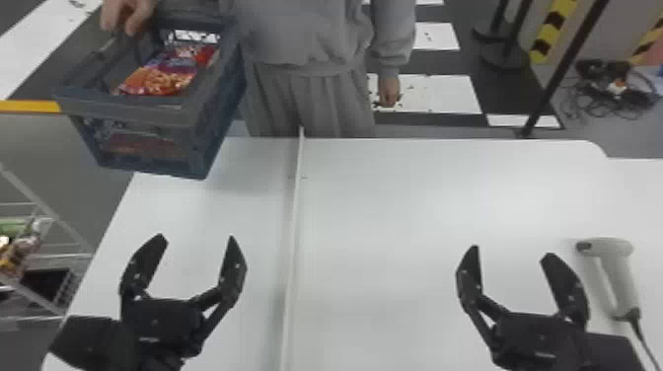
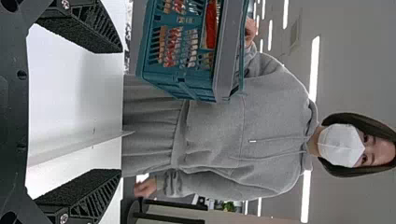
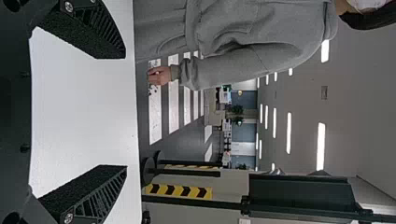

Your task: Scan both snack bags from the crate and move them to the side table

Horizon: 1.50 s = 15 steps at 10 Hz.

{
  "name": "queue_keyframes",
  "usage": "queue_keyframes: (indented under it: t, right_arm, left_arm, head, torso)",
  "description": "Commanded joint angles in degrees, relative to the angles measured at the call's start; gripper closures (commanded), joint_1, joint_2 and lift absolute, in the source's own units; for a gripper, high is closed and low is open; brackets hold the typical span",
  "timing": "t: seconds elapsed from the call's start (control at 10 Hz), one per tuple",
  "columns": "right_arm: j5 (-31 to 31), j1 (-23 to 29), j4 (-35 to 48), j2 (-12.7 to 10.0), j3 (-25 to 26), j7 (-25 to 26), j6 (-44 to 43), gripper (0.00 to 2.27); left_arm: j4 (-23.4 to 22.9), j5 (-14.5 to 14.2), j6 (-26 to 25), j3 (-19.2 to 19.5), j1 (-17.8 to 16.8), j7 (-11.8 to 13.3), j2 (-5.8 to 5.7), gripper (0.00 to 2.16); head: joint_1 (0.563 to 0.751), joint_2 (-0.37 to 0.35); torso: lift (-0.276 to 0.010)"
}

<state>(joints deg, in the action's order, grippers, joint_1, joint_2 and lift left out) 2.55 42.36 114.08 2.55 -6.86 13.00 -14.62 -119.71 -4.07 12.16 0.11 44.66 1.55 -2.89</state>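
Off the far left of the tabletop (image 1: 394,197), a person's hand (image 1: 129,15) holds the crate (image 1: 148,118), with the bags (image 1: 158,80) inside. Crate appears held up, not resting. Bags overlap; I cannot fix the edge between them. Visible pile: long axis slants from near left to far right, orange end nearer me.

Next, my left gripper (image 1: 196,238): jaws wide, nothing between them, tips pointing forward. From these jaws the bags lie well ahead, slightly left and apparently higher. Left is clearly the nearer arm. Judgement: reach waits on the crate being set down; then turn the jaws across the pile's slant and take the orange end first. Risk: catching the crate's rim or pinching both bags.

Centre-left: a pale strip (image 1: 295,212) runs from near to far.

Farther right: my right gripper (image 1: 511,251), jaws also wide and empty; bags far across to its left. Just beside it on the right, the scanner (image 1: 620,281), corded, handle toward me, unheld. Probably right's job.

Writing: coloured print on the bags; no words recorded.
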Motion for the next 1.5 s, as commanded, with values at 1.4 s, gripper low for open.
queue_keyframes:
  t: [1.4]
  right_arm:
    - [0.0, -0.1, -0.2, 0.0, -0.1, 0.0, 0.2, 0.08]
  left_arm:
    - [-0.2, 0.4, -0.2, 0.1, 0.0, 0.4, -0.01, 0.08]
  head:
    - [0.695, 0.024]
  torso:
    - [-0.075]
